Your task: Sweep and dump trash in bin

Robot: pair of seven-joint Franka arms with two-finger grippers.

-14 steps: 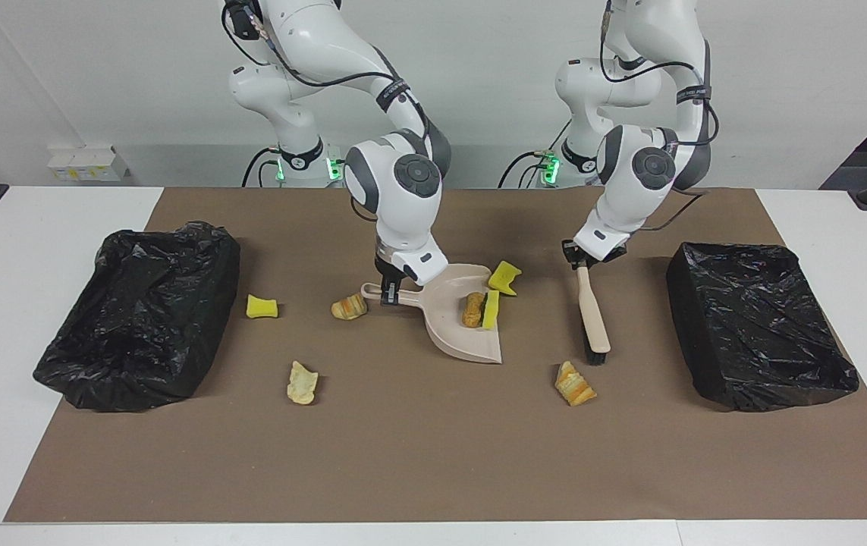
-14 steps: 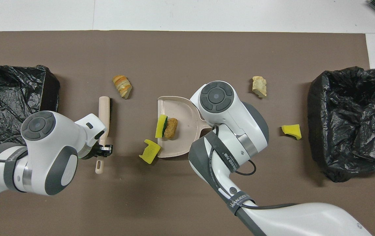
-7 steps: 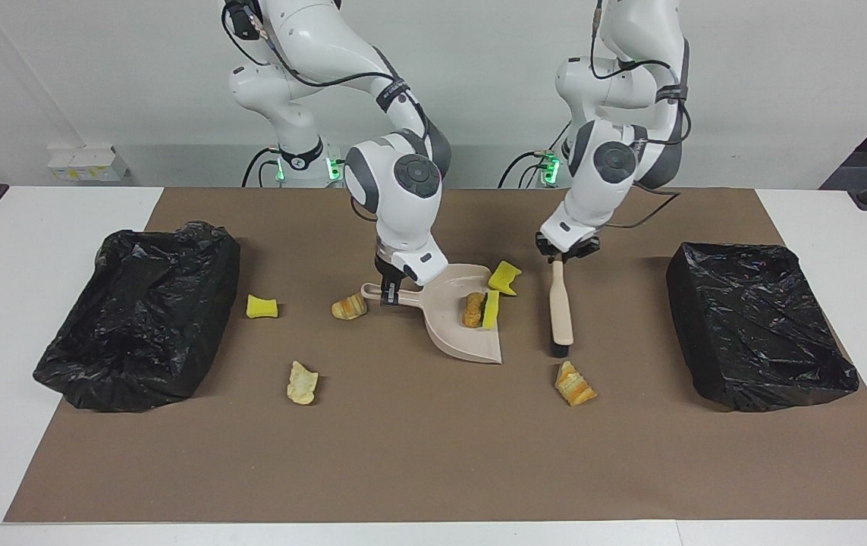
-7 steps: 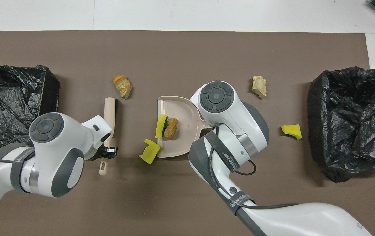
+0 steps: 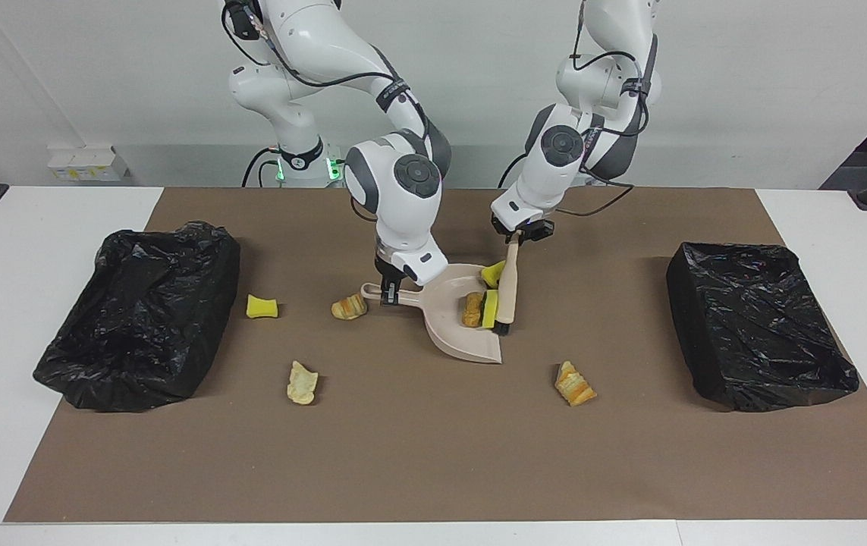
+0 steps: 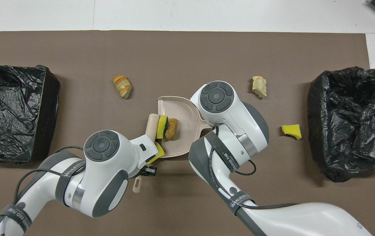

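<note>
At the dustpan (image 5: 457,326) mouth, the left end effector (image 5: 522,233) grips the brush (image 5: 507,292) against a yellow sponge chunk (image 5: 491,309); it should press low, sweeping inward. Right end effector (image 5: 390,294) clenches the dustpan handle, holding it above the worktop (image 5: 403,440).

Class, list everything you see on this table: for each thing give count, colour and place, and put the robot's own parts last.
Plastic dustpan: one, beige, mid-mat.
Hand brush: one, beige handle, black bristles, at the dustpan's mouth.
Sponge chunks: three, yellow; one in the dustpan, one at its edge, one beside the right arm's bin.
Bread-like lumps: four, golden-brown; one in the dustpan, three on the mat.
Bag-lined bins: two, black, one at each end.
Paper mat: one, brown.
Left gripper: holds the brush.
Right gripper: holds the dustpan handle.
</note>
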